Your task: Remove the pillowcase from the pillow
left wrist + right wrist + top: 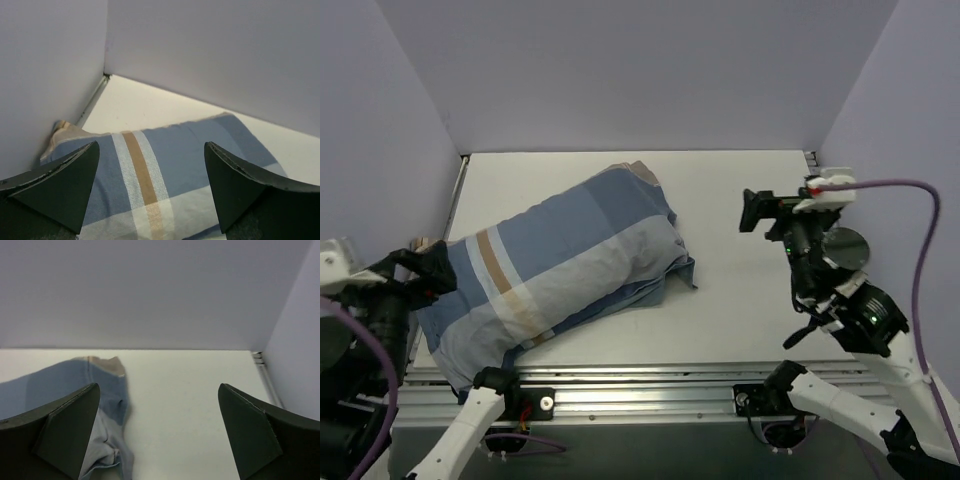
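The pillowcase (560,258), blue patchwork with tan and white stripes, lies diagonally on the white table (740,190), stuffed full; the white pillow inside is hidden. My left gripper (428,268) is open and empty, hovering at the pillowcase's near-left end; in the left wrist view (152,165) the striped pillowcase (170,165) fills the gap between the jaws. My right gripper (754,212) is open and empty, raised above bare table to the right of the pillowcase. The right wrist view (158,410) shows the pillowcase's far end (100,390) at left.
Lilac walls (620,70) close in the table on the left, back and right. The table's metal front rail (650,385) runs along the near edge. Bare tabletop lies right of the pillowcase.
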You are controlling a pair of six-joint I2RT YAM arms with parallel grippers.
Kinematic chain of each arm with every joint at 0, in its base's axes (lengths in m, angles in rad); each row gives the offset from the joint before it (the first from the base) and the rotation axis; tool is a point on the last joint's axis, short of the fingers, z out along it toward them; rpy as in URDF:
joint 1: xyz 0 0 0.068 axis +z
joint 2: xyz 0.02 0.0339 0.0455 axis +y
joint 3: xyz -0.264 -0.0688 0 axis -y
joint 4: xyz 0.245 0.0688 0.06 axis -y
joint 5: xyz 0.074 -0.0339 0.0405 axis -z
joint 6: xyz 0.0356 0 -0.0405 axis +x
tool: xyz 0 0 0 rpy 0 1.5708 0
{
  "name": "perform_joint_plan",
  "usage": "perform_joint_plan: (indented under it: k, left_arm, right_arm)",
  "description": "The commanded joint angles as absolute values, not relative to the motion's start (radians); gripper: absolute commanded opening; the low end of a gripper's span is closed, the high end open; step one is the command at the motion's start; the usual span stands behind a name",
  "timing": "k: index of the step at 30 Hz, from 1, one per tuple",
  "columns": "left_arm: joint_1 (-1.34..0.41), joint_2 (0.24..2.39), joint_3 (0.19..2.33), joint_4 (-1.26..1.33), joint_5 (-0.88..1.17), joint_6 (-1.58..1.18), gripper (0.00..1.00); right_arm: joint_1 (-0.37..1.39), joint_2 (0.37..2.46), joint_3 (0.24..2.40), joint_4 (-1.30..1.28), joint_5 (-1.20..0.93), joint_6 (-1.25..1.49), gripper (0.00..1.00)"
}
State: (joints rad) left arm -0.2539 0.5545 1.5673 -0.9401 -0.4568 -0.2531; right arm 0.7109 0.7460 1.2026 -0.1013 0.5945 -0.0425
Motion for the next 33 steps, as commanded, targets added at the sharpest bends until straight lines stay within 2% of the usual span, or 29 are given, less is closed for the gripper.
perform_joint_plan:
  k: [1,7,12,19,22,23,25,26,29,33]
  left_arm:
    - [-0.258,0.65,1.487,-0.942,-0.321,-0.297,0.94]
    - [-0.258,0.729,1.286,-0.913,-0.224,-0.374,0.94]
    - [-0.256,0.752,1.126,-0.868,-0.221,-0.432,0.94]
    - [-0.252,0.819,0.957,-0.821,-0.227,-0.492,0.94]
    - [-0.25,0.869,0.887,-0.74,-0.215,-0.518,0.94]
    - [-0.25,0.891,0.873,-0.712,-0.206,-0.525,0.94]
    - [-0.249,0.983,0.859,-0.632,-0.178,-0.537,0.94]
    - [-0.249,1.021,0.862,-0.603,-0.173,-0.541,0.94]
    - [-0.249,1.193,0.914,-0.494,-0.147,-0.571,0.94]
    - [-0.252,1.391,1.05,-0.35,-0.094,-0.6,0.94]
  right_arm:
    - [0.712,0.878,1.157,-0.088,0.356,0.098,1.0]
    - [0.71,1.165,1.141,-0.032,0.12,0.149,1.0]
    - [0.693,1.38,1.137,0.069,-0.084,0.186,1.0]
    - [0.623,1.552,1.131,0.144,-0.207,0.213,0.99]
    - [0.604,1.56,1.111,0.135,-0.227,0.212,0.7]
    - [0.6,1.552,1.088,0.13,-0.219,0.209,0.49]
    - [0.6,1.516,1.063,0.101,-0.206,0.204,0.33]
    - [0.6,1.499,1.042,0.086,-0.189,0.199,0.16]
    - [0.609,1.418,1.003,0.008,-0.161,0.199,0.0]
    - [0.699,1.246,0.945,-0.149,-0.092,0.201,0.0]
